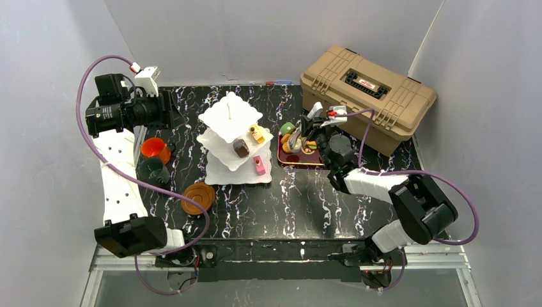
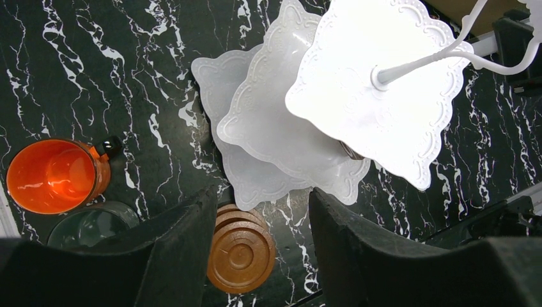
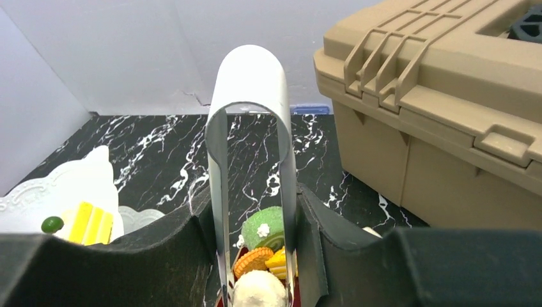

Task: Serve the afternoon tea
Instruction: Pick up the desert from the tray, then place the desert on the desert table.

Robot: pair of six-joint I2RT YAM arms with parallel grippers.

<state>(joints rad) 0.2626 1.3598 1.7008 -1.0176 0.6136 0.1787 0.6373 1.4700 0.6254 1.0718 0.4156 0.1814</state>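
Left arm: it runs from its near base along the left table edge, wrist turned inward, with the left gripper raised over the marble table. Its jaws stand apart with nothing between them. Directly below the gap lie the stacked brown saucers. The white three-tier stand is ahead of the fingertips. The orange cup and the dark cup sit off the left finger, close together.

Right arm: its elbow is folded out to the right and its forearm reaches inward to the dark red tray. The right gripper is clamped on the metal tongs, one finger pressing each blade. Toy pastries lie under the tong blades: a green one, an orange biscuit and a white ball. The tan toolbox stands to the gripper's right, and a yellow pastry rests on the stand to its left.
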